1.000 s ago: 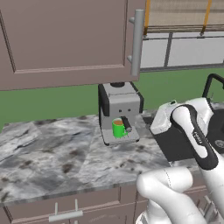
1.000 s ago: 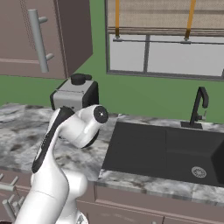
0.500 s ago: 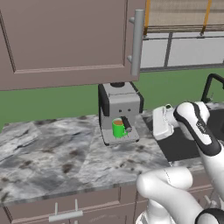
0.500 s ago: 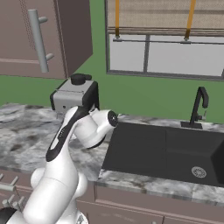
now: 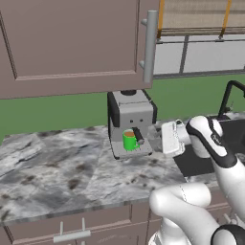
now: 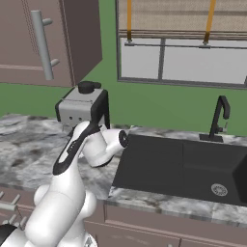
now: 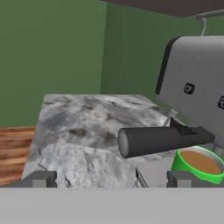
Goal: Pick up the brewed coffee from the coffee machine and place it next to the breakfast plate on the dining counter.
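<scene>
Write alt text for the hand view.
A green mug of brown coffee sits under the silver coffee machine, low right, beneath a dark handle jutting leftward. The end effector has fingertips spread; marbled counter and green wall behind.

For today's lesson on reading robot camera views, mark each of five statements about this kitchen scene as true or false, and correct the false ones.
1. The green mug sits in the coffee machine under its spout. True.
2. The end effector is shut on the mug. False: its fingers stand apart, and the mug lies ahead of them, ungrasped.
3. The mug holds brown liquid. True, as the hand view shows.
4. The sink lies on the side of the machine away from the window. False: the dark sink lies below the window.
5. The cabinet door above the machine hangs open. False: it is closed.
</scene>
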### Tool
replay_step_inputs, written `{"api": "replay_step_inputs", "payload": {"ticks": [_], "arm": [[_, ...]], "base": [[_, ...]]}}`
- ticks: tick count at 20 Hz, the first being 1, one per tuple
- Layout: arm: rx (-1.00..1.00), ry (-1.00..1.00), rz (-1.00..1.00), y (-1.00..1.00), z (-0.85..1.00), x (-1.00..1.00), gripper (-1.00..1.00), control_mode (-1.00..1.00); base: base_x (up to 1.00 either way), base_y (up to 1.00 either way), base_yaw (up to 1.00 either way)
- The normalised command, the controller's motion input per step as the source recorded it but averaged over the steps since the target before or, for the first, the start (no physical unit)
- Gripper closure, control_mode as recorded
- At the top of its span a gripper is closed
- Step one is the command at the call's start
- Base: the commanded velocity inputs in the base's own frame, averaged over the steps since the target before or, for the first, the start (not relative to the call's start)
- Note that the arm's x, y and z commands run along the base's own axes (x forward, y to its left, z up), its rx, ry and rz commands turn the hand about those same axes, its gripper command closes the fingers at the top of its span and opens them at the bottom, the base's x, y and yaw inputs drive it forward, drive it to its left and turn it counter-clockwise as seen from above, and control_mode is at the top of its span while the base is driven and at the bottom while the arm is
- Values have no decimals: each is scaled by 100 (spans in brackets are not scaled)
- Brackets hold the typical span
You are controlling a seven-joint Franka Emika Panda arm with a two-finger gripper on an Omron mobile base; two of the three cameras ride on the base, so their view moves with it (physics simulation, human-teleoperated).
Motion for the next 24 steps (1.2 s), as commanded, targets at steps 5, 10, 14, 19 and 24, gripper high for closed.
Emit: {"api": "replay_step_inputs", "payload": {"ticks": [5,10,14,19,24], "arm": [[13,0,0,13,-13,0,-100,-100],[14,0,0,7,-2,1,-100,-100],[10,0,0,0,0,7,-100,-100],[1,0,-1,0,-7,7,-100,-100],[0,0,-4,5,-10,15,-100,-100]], "base": [[0,0,0],[0,0,0],[0,0,0],[0,0,0],[0,0,0]]}}
